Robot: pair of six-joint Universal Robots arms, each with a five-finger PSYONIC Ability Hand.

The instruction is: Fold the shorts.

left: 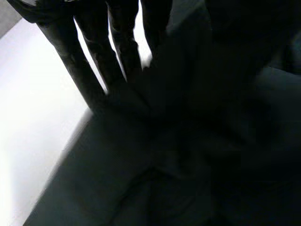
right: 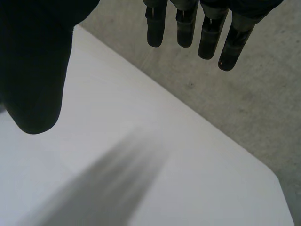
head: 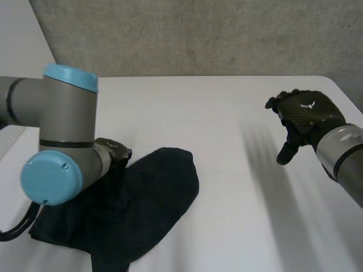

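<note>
The dark shorts [head: 147, 204] lie bunched on the white table [head: 227, 124] at its near left. My left hand [head: 116, 152] sits on their far left edge, half hidden behind my left arm [head: 62, 141]. In the left wrist view its fingers [left: 89, 66] bend down into a raised ridge of the shorts [left: 164, 165] right at the cloth's edge and pinch it. My right hand [head: 309, 113] hovers open above the table's right side, far from the shorts. In its own view the fingers [right: 209, 28] and the thumb [right: 37, 70] stand wide apart with nothing between them.
Bare white table [right: 141, 165] stretches between the shorts and my right hand. The table's far right corner [head: 334, 85] lies just behind that hand. A grey concrete surface [head: 198, 34] runs beyond the far edge.
</note>
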